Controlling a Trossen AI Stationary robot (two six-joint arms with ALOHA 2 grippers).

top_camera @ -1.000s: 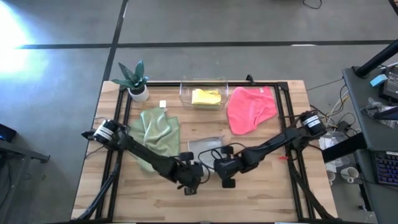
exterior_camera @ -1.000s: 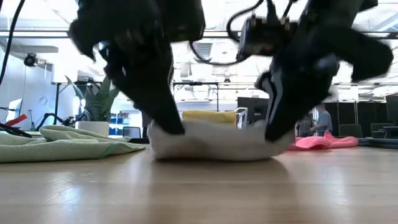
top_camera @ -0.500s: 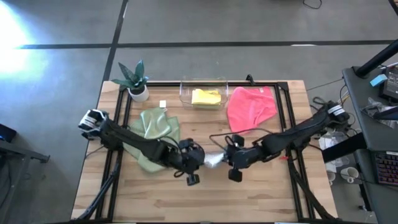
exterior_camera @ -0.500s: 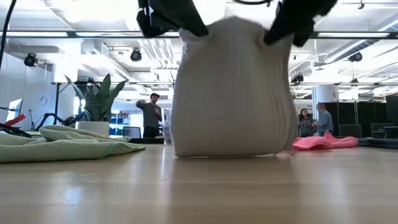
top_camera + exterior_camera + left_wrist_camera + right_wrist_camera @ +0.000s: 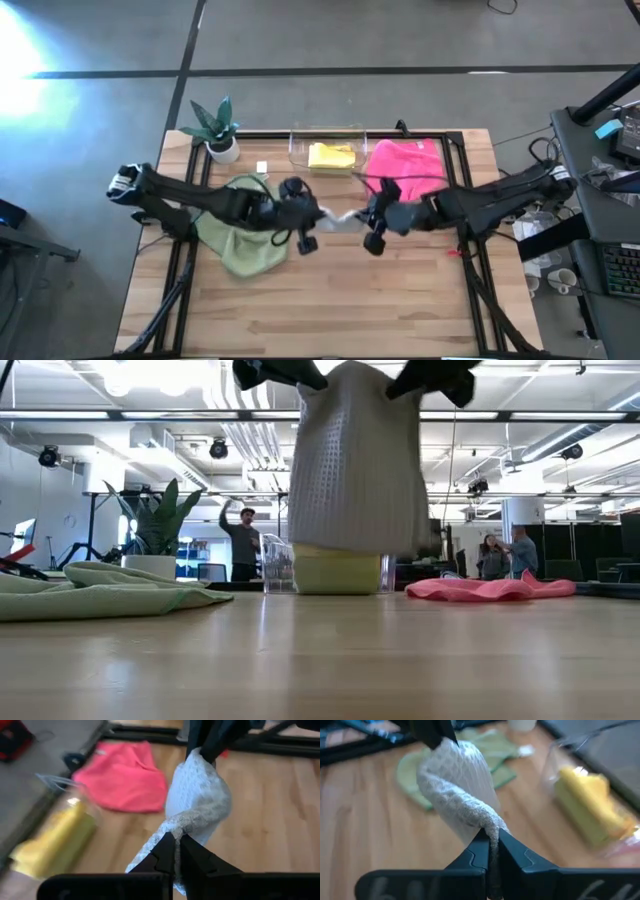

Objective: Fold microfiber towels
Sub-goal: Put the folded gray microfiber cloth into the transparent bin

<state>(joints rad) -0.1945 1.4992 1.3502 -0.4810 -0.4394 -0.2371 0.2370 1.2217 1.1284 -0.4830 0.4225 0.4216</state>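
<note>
The left hand sits at the bottom centre of the frame, its two dark fingers pressed together on a bunched corner of the light grey towel. The cloth rises from there toward the upper middle, where the other arm's dark hand pinches its far corner, so the towel hangs stretched between the two above the wooden bench. In the upper left a hot pink towel lies spread flat on the bench. At the left edge, lower down, a yellow towel lies inside a clear bin, blurred. A black frame rail runs along the top.
</note>
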